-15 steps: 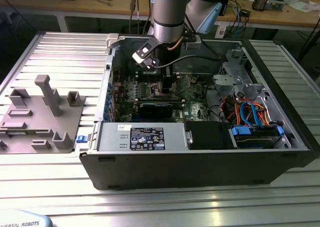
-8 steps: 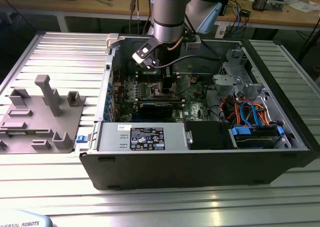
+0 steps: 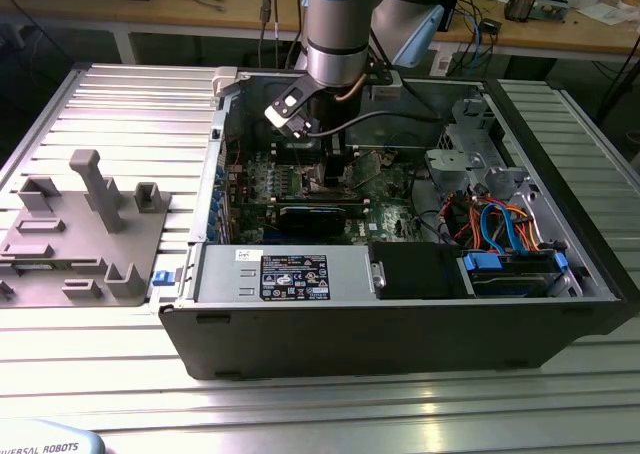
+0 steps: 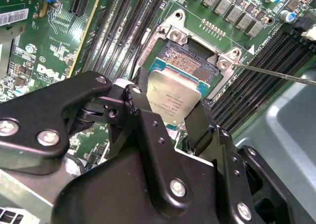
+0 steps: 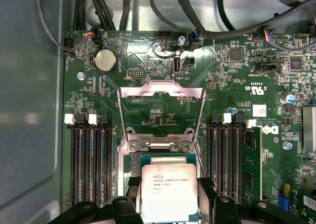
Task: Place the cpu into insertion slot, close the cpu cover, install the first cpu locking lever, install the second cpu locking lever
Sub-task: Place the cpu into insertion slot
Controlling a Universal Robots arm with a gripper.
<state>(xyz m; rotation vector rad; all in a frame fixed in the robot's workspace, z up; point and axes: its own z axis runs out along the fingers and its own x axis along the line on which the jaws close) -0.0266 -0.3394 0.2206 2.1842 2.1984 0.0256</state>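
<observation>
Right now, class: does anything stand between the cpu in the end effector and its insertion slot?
Nothing visible does. The end effector grips the cpu close over the open insertion slot. The cpu cover stands open, clear of the socket, and the thin metal rod runs away from one corner.

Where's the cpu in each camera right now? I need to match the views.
Exterior view: too small to tell; the gripper hangs over the green board inside the case.
Second wrist view: the cpu, tilted, between the fingers, above the insertion slot.
First wrist view: the cpu between the fingers, the open cpu cover beyond it.
Shared landmark: the insertion slot, partly under the cpu in both wrist views.
</observation>
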